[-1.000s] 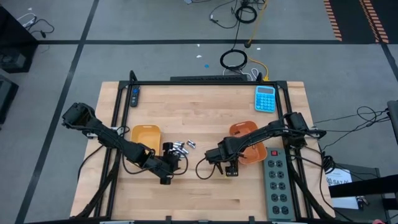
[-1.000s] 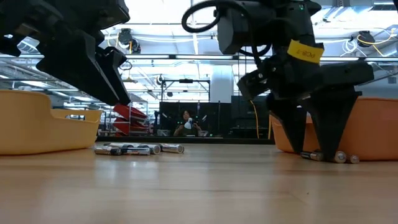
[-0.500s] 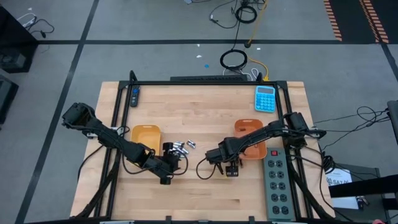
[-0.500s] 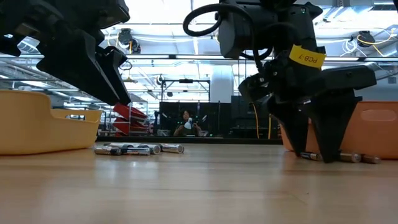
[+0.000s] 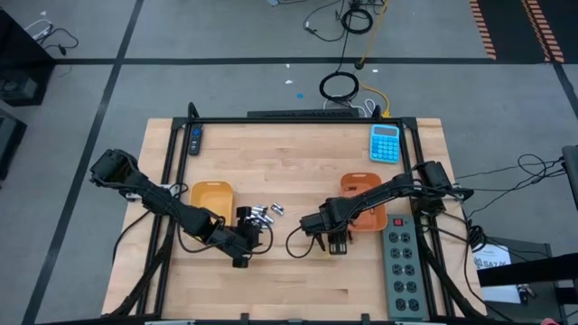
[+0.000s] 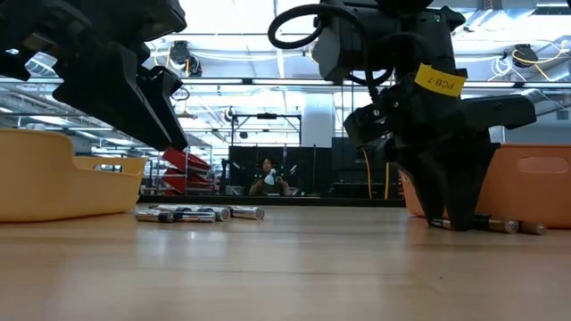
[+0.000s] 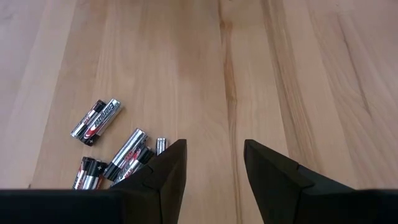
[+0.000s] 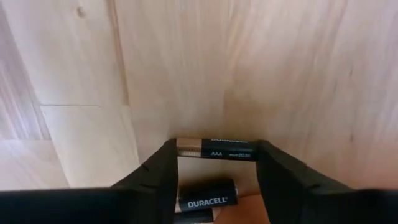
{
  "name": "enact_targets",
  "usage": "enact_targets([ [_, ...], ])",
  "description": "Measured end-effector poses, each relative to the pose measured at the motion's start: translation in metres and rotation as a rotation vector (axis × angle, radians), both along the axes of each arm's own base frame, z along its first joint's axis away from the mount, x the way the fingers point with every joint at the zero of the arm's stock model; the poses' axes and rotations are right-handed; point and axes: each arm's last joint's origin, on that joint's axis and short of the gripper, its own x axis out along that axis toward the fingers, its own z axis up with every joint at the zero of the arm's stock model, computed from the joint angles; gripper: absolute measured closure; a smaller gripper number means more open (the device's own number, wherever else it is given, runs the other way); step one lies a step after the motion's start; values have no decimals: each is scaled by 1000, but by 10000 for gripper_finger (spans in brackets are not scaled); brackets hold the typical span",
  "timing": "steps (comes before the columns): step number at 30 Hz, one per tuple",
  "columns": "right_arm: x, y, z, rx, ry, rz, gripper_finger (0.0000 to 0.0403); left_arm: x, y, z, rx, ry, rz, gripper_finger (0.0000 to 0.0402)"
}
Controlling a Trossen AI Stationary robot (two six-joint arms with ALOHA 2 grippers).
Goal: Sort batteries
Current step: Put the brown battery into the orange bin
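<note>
Several batteries (image 5: 263, 214) lie in a loose heap on the wood between the yellow tray (image 5: 210, 194) and the orange tray (image 5: 363, 191). My left gripper (image 7: 214, 163) hangs open just beside the heap (image 7: 118, 158), touching nothing. My right gripper (image 5: 336, 246) stands in front of the orange tray (image 6: 535, 178), fingers down, closed on a dark AAA battery (image 8: 214, 151). A second dark battery (image 8: 205, 202) lies between the fingers nearer the wrist. Two more batteries (image 6: 501, 226) lie by the orange tray. My right gripper has the AAA battery between its fingertips, which stand against the battery's two ends (image 8: 181, 149), so the fingers span its length. They come from above, pointing down. The battery lies level on the table. Whether the second battery touches the fingers, I cannot tell.
A grey power strip (image 5: 404, 262) lies along the right edge and a blue calculator (image 5: 385, 143) sits at the far right. A remote (image 5: 196, 138) lies at the far left. Bare wood stretches along the near edge. A person (image 6: 270, 176) is far off in the room.
My right gripper has drawn its fingers in from wide open onto the battery, staying low at the same spot. The orange tray and a loose battery beside it have shifted a little toward the table's right edge.
</note>
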Motion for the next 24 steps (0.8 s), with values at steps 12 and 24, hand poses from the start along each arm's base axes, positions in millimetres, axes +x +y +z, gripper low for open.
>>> enact_targets([
  [12, -3, 4, 51, -63, -103, -20, 247, 5, -2, 6, 1, -54, 21, 231],
  [24, -67, -14, 139, -277, -212, -214, 247, 11, 9, 7, 62, -62, 0, 231],
])
